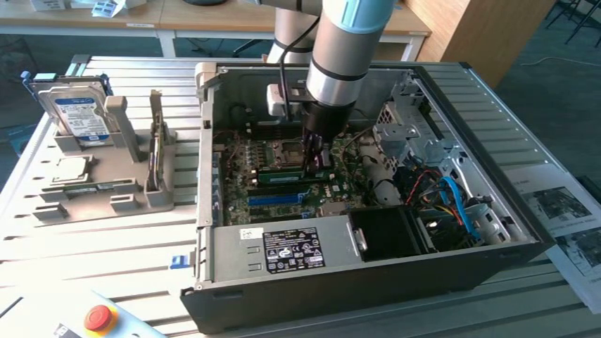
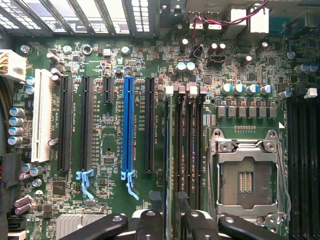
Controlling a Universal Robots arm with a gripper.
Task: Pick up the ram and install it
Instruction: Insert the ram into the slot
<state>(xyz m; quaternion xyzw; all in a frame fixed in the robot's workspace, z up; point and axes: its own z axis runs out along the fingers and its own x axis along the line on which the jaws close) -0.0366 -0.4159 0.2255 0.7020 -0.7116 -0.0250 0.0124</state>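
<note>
Ram (image 1: 281, 170) is down in the memory slots (image 2: 187, 145) on the motherboard (image 1: 272, 201), centre of the exterior view, inside the open PC case (image 1: 376, 282). It stands on its long edge in the slot nearest the blue slot (image 2: 128, 122). Can't tell if it's fully seated.

Gripper (image 1: 316, 156) hangs straight down from the arm (image 1: 343, 42) over the board, tips at the stick's end toward the exterior view's right. In the wrist view the two black fingers (image 2: 150, 222) flank the stick's top edge with a narrow gap between them. Can't tell whether they're pinching it or standing just off it.

CPU socket (image 2: 245, 175) is just beside the memory slots, on the side away from the blue slot. White slot (image 2: 41, 115) is at the far side of the board, well apart from the gripper.

Exterior view's left: grey fixture (image 1: 94, 204) on the slatted table (image 1: 94, 246), well apart from the case. It holds:
- hard drive (image 1: 80, 116), upright, upper left
- silver processor chip (image 1: 70, 169), lying flat below the drive
- second green stick (image 1: 156, 141), standing on edge just below the chip

Power supply (image 1: 281, 250) sits along the case's lower edge, and a blue cable (image 1: 455, 201) is at the lower right inside the case. Red stop button (image 1: 98, 317) is in the lower left corner. Printed sheets (image 1: 564, 211) lie at the right edge.
</note>
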